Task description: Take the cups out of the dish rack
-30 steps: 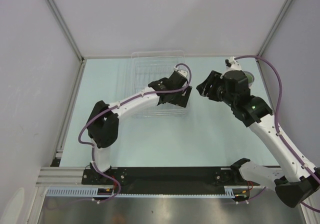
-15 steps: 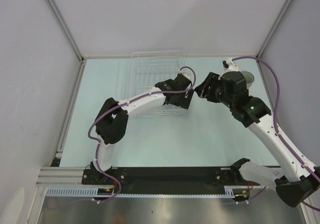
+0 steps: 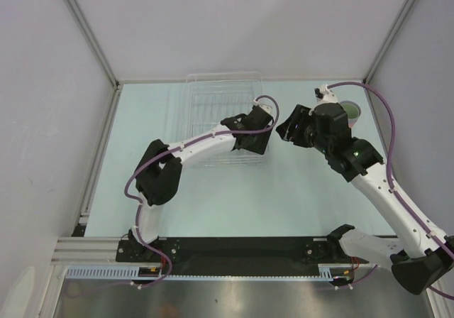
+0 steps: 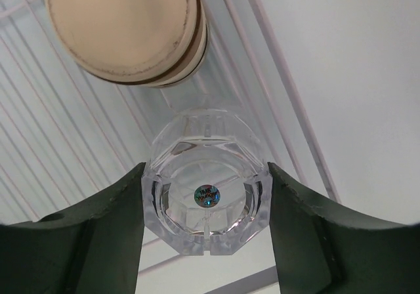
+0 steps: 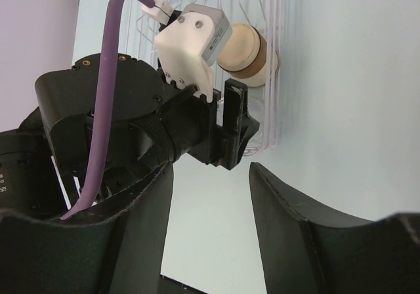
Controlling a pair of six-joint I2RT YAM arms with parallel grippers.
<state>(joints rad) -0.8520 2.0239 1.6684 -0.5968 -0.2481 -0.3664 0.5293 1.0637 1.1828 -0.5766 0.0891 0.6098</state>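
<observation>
The clear cup (image 4: 207,195), an eight-sided tumbler, lies in the dish rack (image 3: 213,98) at its near right corner. A tan upturned cup (image 4: 125,28) shows just beyond it. My left gripper (image 4: 206,176) is shut on the cup, one finger pressed against each side. From above, the left gripper (image 3: 257,142) hides the cup. My right gripper (image 3: 289,128) hangs open just right of the rack, nothing between its fingers (image 5: 289,228). In the right wrist view the left gripper (image 5: 230,133) and the tan cup (image 5: 244,50) lie ahead. A pale green cup (image 3: 350,110) stands behind the right arm.
The rack's thin slats (image 4: 39,143) run under and left of the held cup. Grey walls close in the table at the back and both sides. The two arms are close together at the rack's right edge.
The left gripper, open a second ago, has shut on the clear cup after shifting slightly right. The right gripper has drifted a little left, toward the rack.
</observation>
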